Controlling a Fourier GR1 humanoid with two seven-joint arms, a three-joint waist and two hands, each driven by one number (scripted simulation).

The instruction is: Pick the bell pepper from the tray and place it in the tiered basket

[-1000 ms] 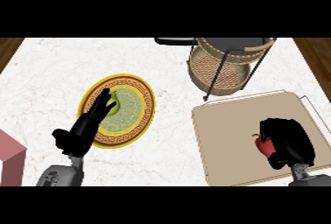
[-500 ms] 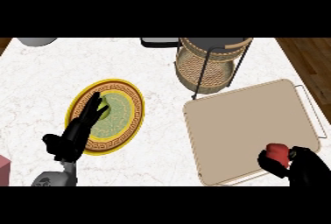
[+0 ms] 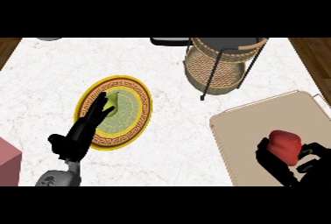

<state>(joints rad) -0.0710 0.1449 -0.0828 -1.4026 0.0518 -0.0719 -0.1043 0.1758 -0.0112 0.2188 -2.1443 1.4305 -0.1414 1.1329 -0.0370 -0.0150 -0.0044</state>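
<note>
A red bell pepper (image 3: 285, 145) shows above the beige tray (image 3: 258, 122) at the lower right. My right hand (image 3: 276, 161) is curled round it, thumb on its left and fingers on its right. The wicker tiered basket (image 3: 221, 61) with a black wire frame stands at the top, behind the tray. My left hand (image 3: 82, 130) lies open, fingers straight, over the lower left part of a yellow patterned plate (image 3: 132, 111).
A pink box corner (image 3: 8, 162) sits at the lower left edge. A dark object (image 3: 169, 41) lies at the far edge behind the basket, and a grey one (image 3: 47, 39) at the top left. White marble counter (image 3: 168, 131) lies between plate and tray.
The view has shifted, so everything sits differently in the frame. My right hand still holds the pepper, which now shows more fully between thumb and fingers. The left hand stays over the plate.
</note>
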